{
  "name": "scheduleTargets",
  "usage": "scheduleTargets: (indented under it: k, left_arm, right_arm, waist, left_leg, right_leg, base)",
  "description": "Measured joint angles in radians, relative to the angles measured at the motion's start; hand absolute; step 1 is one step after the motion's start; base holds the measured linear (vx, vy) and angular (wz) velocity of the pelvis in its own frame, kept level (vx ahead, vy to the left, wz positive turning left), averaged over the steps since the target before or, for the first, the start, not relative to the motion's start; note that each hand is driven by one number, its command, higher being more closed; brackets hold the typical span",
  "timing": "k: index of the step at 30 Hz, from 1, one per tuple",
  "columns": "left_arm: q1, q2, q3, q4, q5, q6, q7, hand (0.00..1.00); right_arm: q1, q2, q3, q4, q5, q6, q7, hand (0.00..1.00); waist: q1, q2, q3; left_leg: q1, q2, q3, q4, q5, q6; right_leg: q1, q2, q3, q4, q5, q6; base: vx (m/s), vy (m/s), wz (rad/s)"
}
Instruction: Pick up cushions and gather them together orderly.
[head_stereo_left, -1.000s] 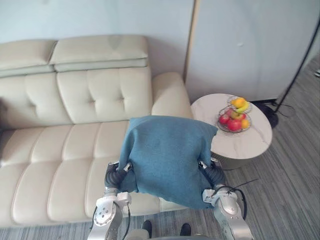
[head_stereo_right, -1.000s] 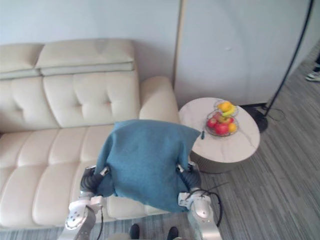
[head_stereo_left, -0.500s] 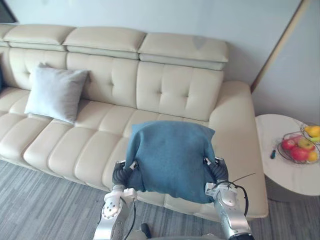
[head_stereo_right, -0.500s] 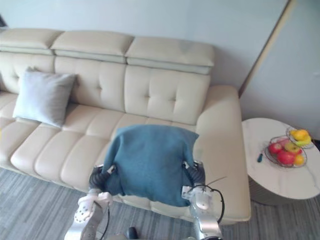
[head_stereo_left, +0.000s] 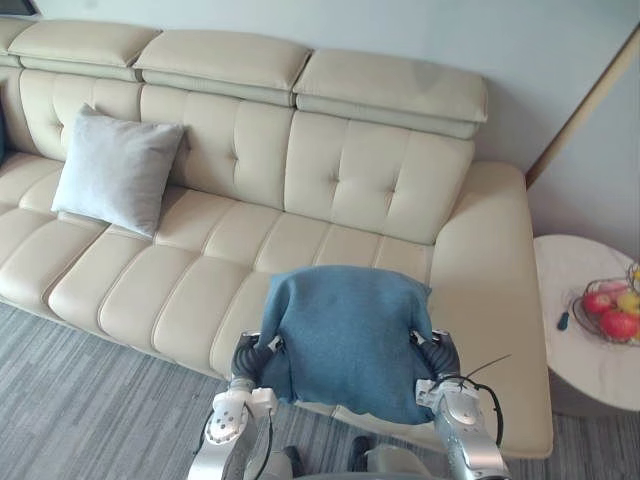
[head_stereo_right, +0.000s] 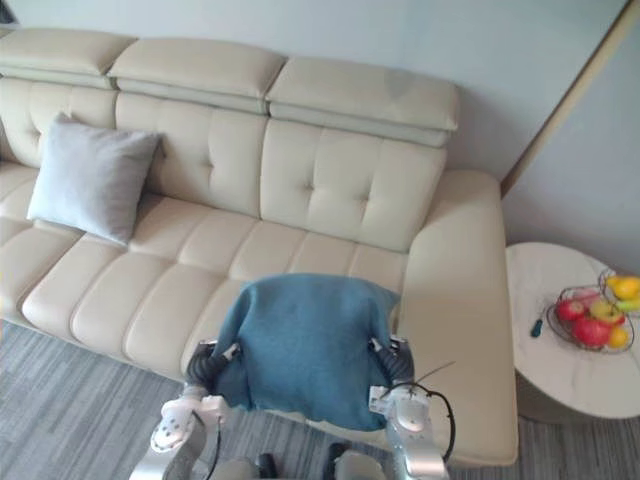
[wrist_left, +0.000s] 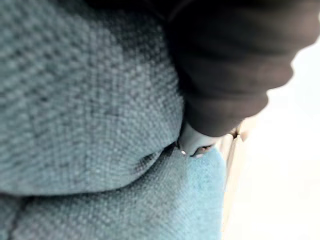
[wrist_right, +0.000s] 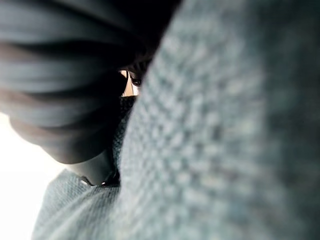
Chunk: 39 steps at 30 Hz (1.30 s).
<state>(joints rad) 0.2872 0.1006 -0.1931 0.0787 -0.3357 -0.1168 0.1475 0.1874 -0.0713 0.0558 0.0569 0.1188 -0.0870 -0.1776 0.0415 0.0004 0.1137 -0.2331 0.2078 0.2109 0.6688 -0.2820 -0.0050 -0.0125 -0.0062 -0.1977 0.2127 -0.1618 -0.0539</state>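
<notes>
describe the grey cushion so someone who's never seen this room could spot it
Start at the long cream tufted sofa against the wall. On its left part, a light grey square cushion leans against the backrest. Unlike the blue cushion held up at the sofa's front edge further right, it is pale and rests on the seat.

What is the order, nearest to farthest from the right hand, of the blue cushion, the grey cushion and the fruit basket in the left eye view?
1. The blue cushion: against the right hand, over the sofa's front edge.
2. The fruit basket: on the round side table, to the right past the sofa's arm.
3. The grey cushion: far left, leaning on the sofa's back.
</notes>
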Motion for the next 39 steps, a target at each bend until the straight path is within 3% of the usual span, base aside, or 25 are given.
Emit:
scheduleTargets:
  k: [2,3,4,5,10,18,24,30,35,39]
  left_arm:
    - [0.001,-0.009,0.003,-0.033,0.0,-0.001,0.0,1.0]
    - [0.002,-0.01,0.004,-0.05,0.0,-0.003,-0.001,1.0]
    - [0.001,-0.005,0.007,-0.051,0.001,-0.003,-0.001,1.0]
    - [0.0,0.003,0.007,-0.053,0.003,-0.003,-0.001,1.0]
    - [0.054,0.005,0.007,-0.084,0.011,-0.003,-0.001,1.0]
    - [0.072,0.004,-0.003,-0.1,0.043,-0.003,0.0,1.0]
    - [-0.006,0.043,-0.013,-0.098,0.082,-0.003,0.035,1.0]
    - [-0.222,0.062,0.016,-0.096,0.143,-0.003,0.139,1.0]
    - [-0.552,0.076,0.053,-0.089,0.202,-0.003,0.286,1.0]
    - [-0.794,0.116,0.047,-0.038,0.218,-0.007,0.361,1.0]
  right_arm:
    - [0.0,0.0,0.0,-0.02,-0.001,-0.004,-0.001,1.0]
    - [0.001,0.001,-0.001,-0.02,-0.001,-0.004,-0.002,1.0]
    - [0.002,0.011,-0.001,-0.013,-0.002,-0.004,-0.003,1.0]
    - [0.013,0.033,-0.005,-0.011,-0.004,-0.004,-0.008,1.0]
    - [0.033,0.064,-0.003,-0.011,-0.039,-0.003,-0.012,1.0]
    - [0.051,0.065,-0.003,-0.011,-0.115,-0.001,-0.024,1.0]
    - [-0.009,0.027,0.046,0.041,-0.163,0.009,-0.069,1.0]
    - [-0.211,0.03,0.075,0.092,-0.163,0.022,-0.141,1.0]
    - [-0.495,0.028,0.067,0.092,-0.163,0.026,-0.265,1.0]
    - [-0.664,0.023,0.025,0.092,-0.166,0.027,-0.344,1.0]
  waist:
    - [0.004,0.006,-0.003]
    - [0.005,0.012,-0.006]
    - [0.014,0.003,-0.011]
    - [0.006,-0.021,-0.024]
    - [0.013,-0.037,-0.031]
    - [0.016,-0.044,-0.068]
    - [0.014,-0.05,-0.072]
    - [0.019,-0.037,-0.018]
    - [0.042,-0.025,0.029]
    - [0.052,-0.008,0.059]
  left_leg:
    - [-0.006,-0.004,-0.094,-0.137,0.008,-0.008]
    - [0.018,-0.017,-0.179,-0.256,0.079,-0.048]
    - [0.037,-0.036,-0.198,-0.278,0.091,-0.111]
    - [0.05,-0.062,-0.19,-0.3,0.096,-0.104]
    - [0.111,-0.109,-0.118,-0.321,0.084,-0.083]
    - [0.135,-0.115,-0.095,-0.398,0.107,-0.079]
    - [0.126,-0.119,-0.083,-0.498,0.171,-0.081]
    - [0.023,-0.115,-0.085,-0.546,0.239,-0.077]
    - [-0.161,-0.112,-0.089,-0.548,0.302,-0.072]
    - [-0.226,-0.113,-0.117,-0.574,0.343,-0.075]
  right_leg:
    - [-0.005,0.0,0.038,-0.002,0.003,0.006]
    - [-0.008,0.005,0.065,-0.002,0.002,0.024]
    - [-0.007,0.002,0.098,-0.01,0.007,0.047]
    - [-0.005,-0.025,0.12,-0.037,0.017,0.064]
    - [0.019,-0.083,0.18,-0.07,0.037,0.096]
    - [0.014,-0.08,0.207,-0.127,0.061,0.109]
    - [-0.012,-0.076,0.217,-0.189,0.112,0.103]
    - [-0.137,-0.067,0.216,-0.18,0.154,0.094]
    - [-0.349,-0.065,0.215,-0.121,0.18,0.098]
    - [-0.426,-0.07,0.197,-0.09,0.18,0.098]
  base:
    - [0.17,0.21,-0.68]
    - [0.14,0.282,-0.59]
    - [0.18,0.305,-0.55]
    - [0.14,0.241,-0.33]
    - [0.07,0.186,-0.34]
    - [0.0,-0.002,-0.13]
    - [0.0,-0.029,-0.06]
    - [-0.09,-0.025,-0.01]
    - [-0.16,-0.015,0.0]
    - [-0.07,-0.011,0.17]
